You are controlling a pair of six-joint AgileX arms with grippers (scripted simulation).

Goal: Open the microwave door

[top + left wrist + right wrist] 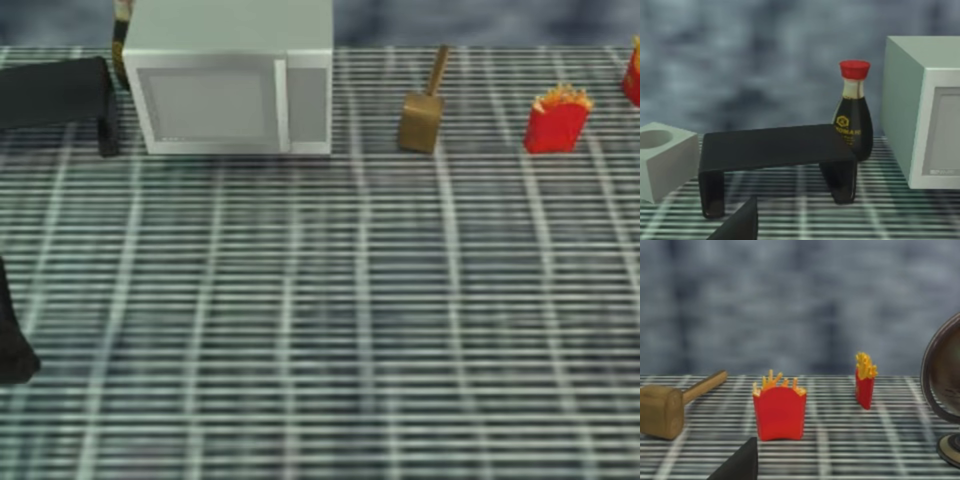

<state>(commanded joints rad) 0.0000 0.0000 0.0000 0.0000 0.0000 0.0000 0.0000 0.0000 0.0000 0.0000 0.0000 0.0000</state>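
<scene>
Grey door [212,103] sits flush on the microwave [232,40], far left. Your left arm [12,345] waits at the near-left edge; you cannot tell either gripper's grasp.

Striped surface before a mottled grey-blue backdrop.

The surface [320,330] carries a dense pattern of thin pale lines running across on a dark ground, crossed by wider pale bands running from near edge to far edge, giving a woven, grid-like look that fills almost the whole top view. Along its far edge rises a wall [480,20] of cloudy, blotched grey and blue, with darker smudges and no windows or fittings to be seen. Both wrist views show the same backdrop [755,60] standing upright behind the surface, blurred and patchy. Light is even and soft; shadows under the standing things are faint and short.
</scene>
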